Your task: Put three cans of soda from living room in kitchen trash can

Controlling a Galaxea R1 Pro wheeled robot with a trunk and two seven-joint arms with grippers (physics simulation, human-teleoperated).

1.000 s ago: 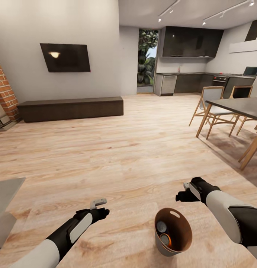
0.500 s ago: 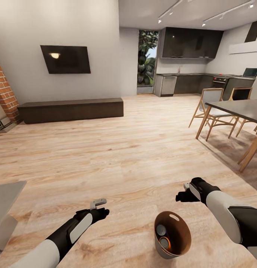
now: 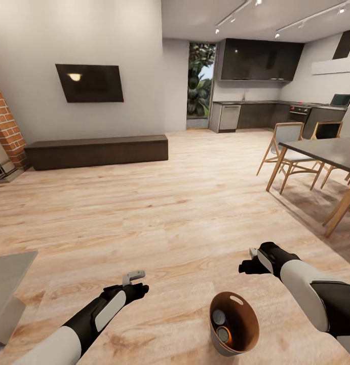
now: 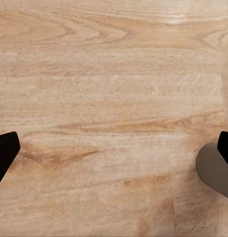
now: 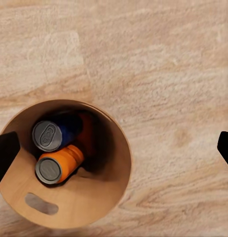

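Cans point(image 5: 57, 158) are lying in the bin point(image 3: 245, 334) on the wood floor point(image 3: 185, 203), and both the left gripper point(image 3: 137, 284) and right gripper point(image 3: 248, 261) are spread wide, holding nothing.

The bin point(image 3: 245, 324) is glossy copper-brown inside and grey outside, and the cans point(image 5: 59, 165) lying in it are bright orange and blue with silver-grey tops. Around the bin the floor point(image 3: 185, 203) is pale wood with darker swirling grain. Far beyond the bin hang glossy black cabinets point(image 3: 261, 60); left of those are a black TV point(image 3: 89, 82), a dark brown bench point(image 3: 96, 149) and red brick point(image 3: 6, 126).
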